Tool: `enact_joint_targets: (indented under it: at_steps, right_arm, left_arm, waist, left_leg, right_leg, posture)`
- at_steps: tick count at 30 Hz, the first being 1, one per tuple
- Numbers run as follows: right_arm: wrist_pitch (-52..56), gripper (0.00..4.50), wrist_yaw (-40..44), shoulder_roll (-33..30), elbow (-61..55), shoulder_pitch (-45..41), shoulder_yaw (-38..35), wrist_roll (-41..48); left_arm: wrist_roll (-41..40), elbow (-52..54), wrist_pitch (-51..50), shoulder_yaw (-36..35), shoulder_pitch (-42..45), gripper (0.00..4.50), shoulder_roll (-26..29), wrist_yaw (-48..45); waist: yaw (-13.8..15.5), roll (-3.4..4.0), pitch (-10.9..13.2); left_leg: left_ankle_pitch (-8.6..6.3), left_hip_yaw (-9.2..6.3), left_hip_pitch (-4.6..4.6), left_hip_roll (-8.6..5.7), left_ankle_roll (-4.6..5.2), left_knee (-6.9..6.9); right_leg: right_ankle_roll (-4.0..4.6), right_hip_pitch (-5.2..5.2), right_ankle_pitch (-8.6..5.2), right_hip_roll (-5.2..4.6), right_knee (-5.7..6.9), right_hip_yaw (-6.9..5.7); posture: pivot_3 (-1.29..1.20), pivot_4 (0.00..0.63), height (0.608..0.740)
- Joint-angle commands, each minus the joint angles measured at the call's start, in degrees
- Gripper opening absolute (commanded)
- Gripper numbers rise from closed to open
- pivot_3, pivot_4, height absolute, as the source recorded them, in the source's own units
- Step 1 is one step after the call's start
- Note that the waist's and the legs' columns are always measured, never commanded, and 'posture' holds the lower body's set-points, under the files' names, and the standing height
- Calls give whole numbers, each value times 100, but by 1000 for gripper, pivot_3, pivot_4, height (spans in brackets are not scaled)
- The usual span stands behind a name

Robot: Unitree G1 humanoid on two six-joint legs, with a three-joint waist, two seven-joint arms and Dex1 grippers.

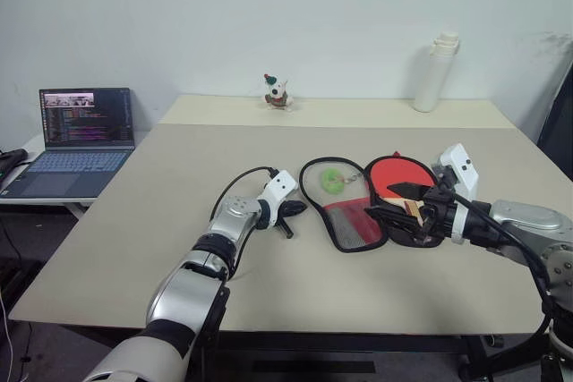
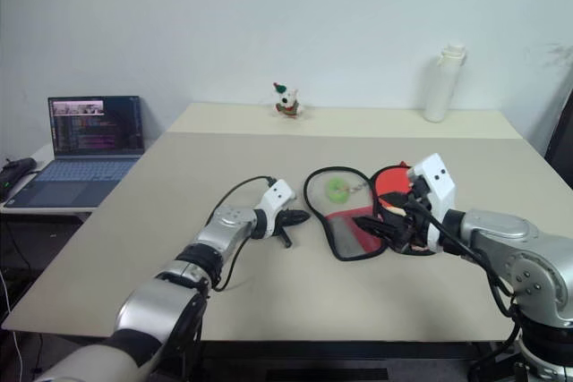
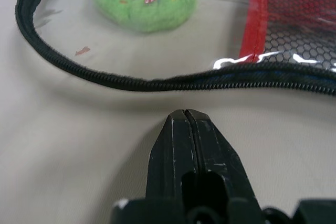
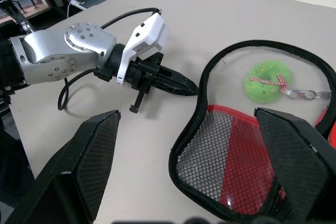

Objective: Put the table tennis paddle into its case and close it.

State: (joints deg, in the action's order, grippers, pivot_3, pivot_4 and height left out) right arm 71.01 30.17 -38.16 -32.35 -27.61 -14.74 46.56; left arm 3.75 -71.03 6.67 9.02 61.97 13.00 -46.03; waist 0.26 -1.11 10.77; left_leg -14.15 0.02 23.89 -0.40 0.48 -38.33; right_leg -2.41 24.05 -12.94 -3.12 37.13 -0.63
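Observation:
The case (image 1: 354, 221) lies open on the table, a black zip rim around a clear window and red mesh. Its green fuzzy charm (image 1: 332, 179) sits at the clear part. The table tennis paddle (image 1: 394, 172) lies just right of that flap, red face up, its wooden handle partly hidden behind my right gripper (image 1: 400, 205). That gripper hovers over the case's right side with its fingers (image 4: 94, 150) spread wide and nothing between them. My left gripper (image 1: 295, 210) is shut and empty, its tip (image 3: 186, 116) a short way off the zip rim (image 3: 157, 82) on the case's left edge.
A laptop (image 1: 81, 136) stands open on a lower side table at the left. A small toy figure (image 1: 277, 91) and a white bottle (image 1: 436, 73) stand at the far side of the table (image 1: 161, 221).

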Motion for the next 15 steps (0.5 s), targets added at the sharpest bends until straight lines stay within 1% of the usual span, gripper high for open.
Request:
enact_joint_targets:
  at_steps: [1,6,9,13,15]
  right_arm:
    - [-95,4500,-31,-212,-222,169,-365,130]
    - [9,4500,-204,-390,-448,533,-777,286]
    - [116,4500,-398,-411,-629,720,-1002,449]
    - [289,4500,-681,-409,-906,1040,-1373,715]
    - [388,4500,-821,-421,-1051,1279,-1663,856]
  left_arm:
    - [17,-102,182,-158,608,17,-179,84]
    - [105,-326,235,-204,1226,17,-527,96]
    - [170,-400,264,-230,1432,17,-736,88]
    - [221,-461,291,-283,1706,17,-1088,173]
    - [252,-511,276,-317,1900,17,-1409,361]
  waist:
    - [11,-3,2]
    - [15,-7,4]
    - [16,-7,4]
    - [-7,-8,4]
    - [-1,-9,5]
  left_leg:
    - [0,1,3,-1,0,-3]
    - [-2,3,12,-3,2,-10]
    - [-2,3,10,-2,2,-8]
    - [-1,4,9,0,2,-8]
    - [-1,6,8,0,2,-8]
  right_leg:
    - [-1,1,1,0,-1,0]
    - [-8,2,4,-2,-7,2]
    - [-8,1,4,-2,-7,2]
    - [-8,2,4,0,-4,4]
    - [-8,2,4,0,-4,5]
  posture:
    - [0,150,740]
    - [0,150,740]
    - [0,150,740]
    - [0,150,740]
    - [0,150,740]
